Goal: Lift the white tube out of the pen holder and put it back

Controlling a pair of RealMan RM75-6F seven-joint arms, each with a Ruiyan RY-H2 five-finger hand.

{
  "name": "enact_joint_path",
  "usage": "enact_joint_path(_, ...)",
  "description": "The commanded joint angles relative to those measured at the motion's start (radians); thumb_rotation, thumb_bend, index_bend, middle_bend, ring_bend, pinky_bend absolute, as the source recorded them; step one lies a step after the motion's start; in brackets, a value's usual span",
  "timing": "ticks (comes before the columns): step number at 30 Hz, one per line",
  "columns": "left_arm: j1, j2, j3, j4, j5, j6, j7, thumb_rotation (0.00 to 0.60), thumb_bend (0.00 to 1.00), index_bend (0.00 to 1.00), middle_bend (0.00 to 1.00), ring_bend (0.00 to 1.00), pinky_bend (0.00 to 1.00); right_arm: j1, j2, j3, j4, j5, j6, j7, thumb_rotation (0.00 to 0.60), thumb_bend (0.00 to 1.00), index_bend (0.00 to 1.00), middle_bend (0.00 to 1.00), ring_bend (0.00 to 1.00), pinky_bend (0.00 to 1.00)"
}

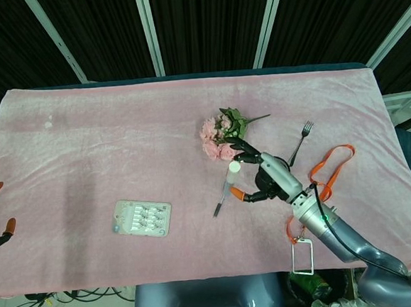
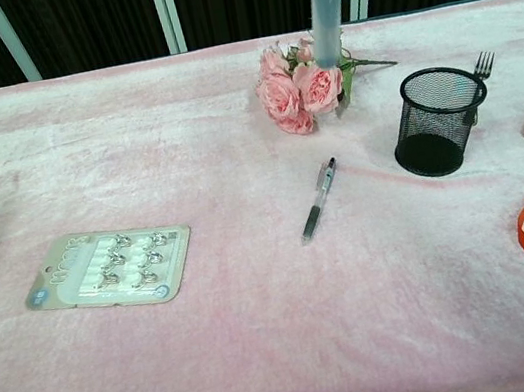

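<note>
A slim white plastic tube (image 2: 325, 2) with a round cap hangs upright in the air, gripped by the robot's right hand (image 1: 268, 178); its capped end (image 1: 233, 167) pokes out just left of that hand. A black wire-mesh cylindrical pen holder (image 2: 438, 120) stands upright on the pink cloth, below the hand, well apart from the tube.
</note>
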Motion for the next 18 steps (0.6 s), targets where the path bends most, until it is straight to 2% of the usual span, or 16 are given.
enact_joint_path(1,0.000,0.000,0.000,0.000,-0.001,-0.001,0.000,0.600,0.35,0.12,0.03,0.00,0.04,-0.052,0.058,0.170,0.024,-0.160,0.006,0.766,0.600,0.35,0.68,0.07,0.10,0.17)
enact_joint_path(4,0.000,0.000,0.000,0.000,0.000,-0.001,0.001,0.600,0.35,0.12,0.03,0.00,0.04,-0.058,0.055,0.138,0.084,-0.248,0.066,0.896,0.600,0.35,0.68,0.07,0.09,0.17)
enact_joint_path(7,0.000,-0.001,0.001,-0.001,0.000,-0.002,0.003,0.600,0.35,0.12,0.03,0.00,0.04,-0.045,0.038,0.087,0.142,-0.322,0.114,0.945,0.600,0.35,0.68,0.06,0.09,0.17)
enact_joint_path(10,-0.001,-0.002,0.001,0.000,-0.001,-0.004,0.007,0.600,0.35,0.12,0.03,0.00,0.04,-0.008,0.018,0.006,0.221,-0.438,0.141,0.980,0.600,0.35,0.68,0.06,0.09,0.17)
enact_joint_path(13,-0.001,-0.003,0.000,-0.001,-0.004,-0.006,0.009,0.600,0.35,0.12,0.03,0.00,0.04,0.044,0.015,-0.086,0.315,-0.571,0.130,0.903,0.600,0.35,0.68,0.06,0.09,0.17)
enact_joint_path(18,0.000,-0.001,-0.003,-0.004,-0.010,-0.006,0.014,0.600,0.35,0.12,0.03,0.00,0.04,0.104,0.027,-0.178,0.369,-0.654,0.077,0.695,0.600,0.35,0.69,0.05,0.09,0.17)
